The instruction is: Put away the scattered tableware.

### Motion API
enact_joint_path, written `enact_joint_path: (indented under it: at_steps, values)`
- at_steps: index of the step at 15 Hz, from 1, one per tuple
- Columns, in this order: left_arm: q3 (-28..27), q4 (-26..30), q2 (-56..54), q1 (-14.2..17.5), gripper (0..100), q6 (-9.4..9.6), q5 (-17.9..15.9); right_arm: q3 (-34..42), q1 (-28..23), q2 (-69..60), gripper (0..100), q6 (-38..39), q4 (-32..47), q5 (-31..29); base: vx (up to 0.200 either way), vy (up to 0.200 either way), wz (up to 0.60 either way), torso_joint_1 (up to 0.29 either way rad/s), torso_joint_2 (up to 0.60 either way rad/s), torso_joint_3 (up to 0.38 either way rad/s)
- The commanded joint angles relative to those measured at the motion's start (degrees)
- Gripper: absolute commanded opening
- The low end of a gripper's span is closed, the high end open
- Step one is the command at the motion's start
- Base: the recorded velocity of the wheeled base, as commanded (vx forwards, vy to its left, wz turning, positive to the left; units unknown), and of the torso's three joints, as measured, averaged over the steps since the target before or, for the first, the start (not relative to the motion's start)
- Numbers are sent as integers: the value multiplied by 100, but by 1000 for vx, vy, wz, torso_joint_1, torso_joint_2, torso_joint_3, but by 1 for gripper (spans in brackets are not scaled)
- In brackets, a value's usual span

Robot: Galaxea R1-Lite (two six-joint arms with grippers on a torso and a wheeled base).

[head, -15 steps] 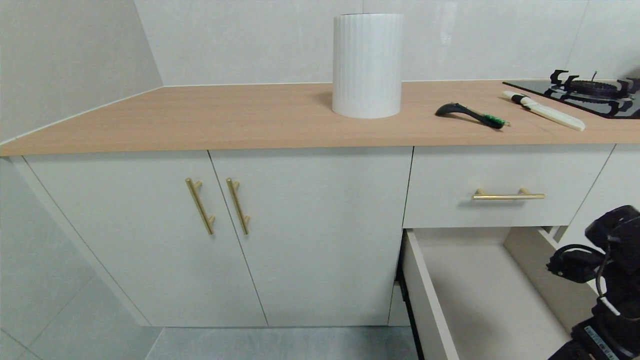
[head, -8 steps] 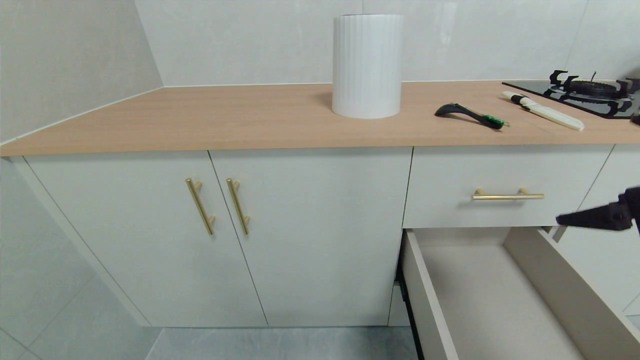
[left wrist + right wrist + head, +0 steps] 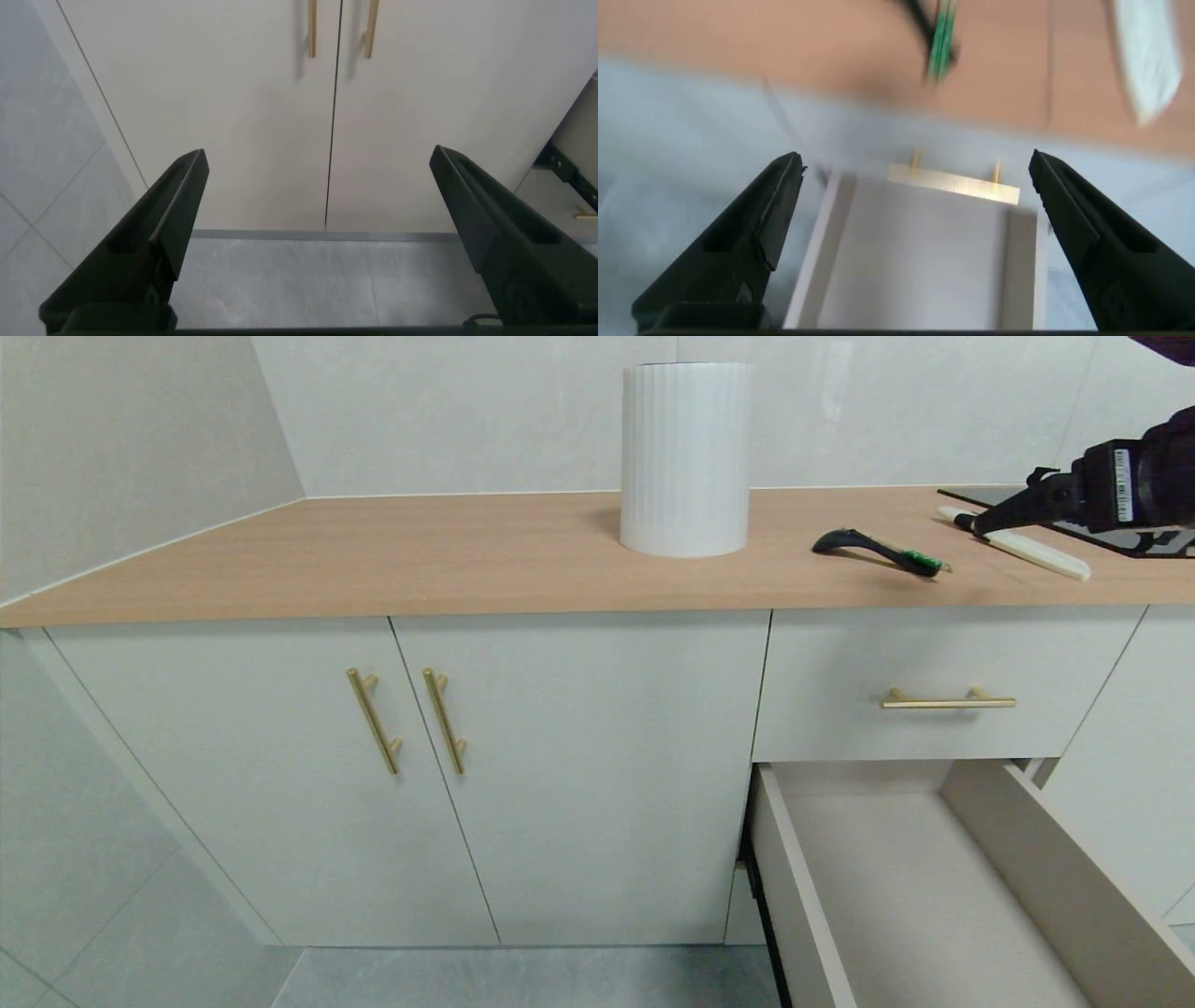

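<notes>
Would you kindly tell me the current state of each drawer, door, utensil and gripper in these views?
Lower drawer: pulled open.
Upper drawer: shut.
Cabinet doors: both shut.
White canister: upright on the counter.
Black utensil: lying on the counter.
White knife: lying on the counter.
Left gripper: open, holding nothing.
Right gripper: open, holding nothing, above the counter.

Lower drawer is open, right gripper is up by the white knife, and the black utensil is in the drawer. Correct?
Not quite. The head view shows the black utensil on the countertop, left of the white knife, not in the lower drawer. The drawer is open and the right gripper is by the knife.
</notes>
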Motion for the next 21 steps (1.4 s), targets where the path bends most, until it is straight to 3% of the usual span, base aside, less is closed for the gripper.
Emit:
enact_joint_path:
  at_steps: [1,9,21]
  values:
    - [0,5,0,1,100,-2,2,-487,-5,758,100,133,58,-93,0,0,0,0,0,0]
    - [0,-4,0,1,100,-2,2,-723,-5,1338,100,229,-126,-101,0,0,0,0,0,0]
    - [0,-4,0,1,100,-2,2,-723,4,1593,100,238,-601,-725,0,0,0,0,0,0]
